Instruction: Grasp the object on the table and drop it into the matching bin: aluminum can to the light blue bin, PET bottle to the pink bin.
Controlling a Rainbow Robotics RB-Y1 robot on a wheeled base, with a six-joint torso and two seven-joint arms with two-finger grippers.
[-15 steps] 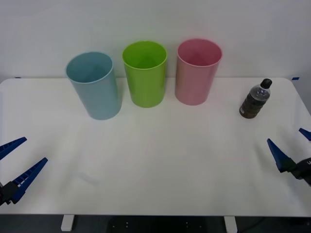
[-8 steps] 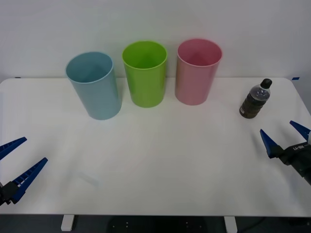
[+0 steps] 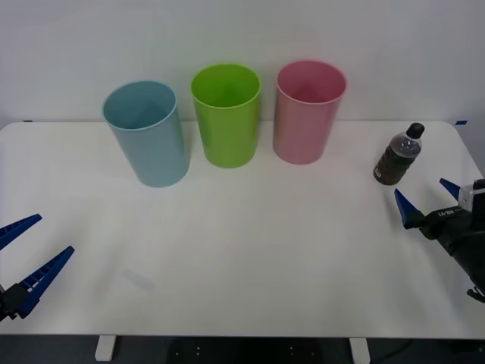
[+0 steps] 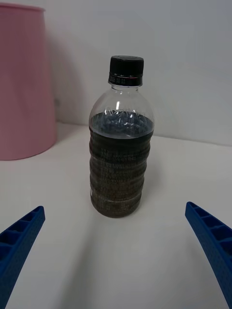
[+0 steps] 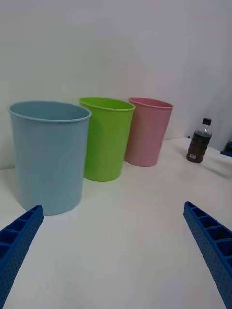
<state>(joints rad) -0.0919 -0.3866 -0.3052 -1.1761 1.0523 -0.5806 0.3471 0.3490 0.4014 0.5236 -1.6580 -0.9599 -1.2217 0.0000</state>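
My right gripper (image 3: pixel 427 202) is spread, bottle (image 4: pixel 121 145) centred ahead between its fingers; clipping it would probably topple it.

Hardly any text, brand name or number is showing clearly enough to read. The PET bottle (image 4: pixel 121 145) is carrying a band just under its black cap (image 4: pixel 126 65) with tiny red and pale marks, mostly too small to make out. In the front view, the right tool (image 3: pixel 426 203) is bearing a small light marking on its dark body, also too small to read. The pink bin (image 3: pixel 307 114), light blue bin (image 3: pixel 148 136) and lime green bin (image 3: pixel 226 117) are showing plain walls.
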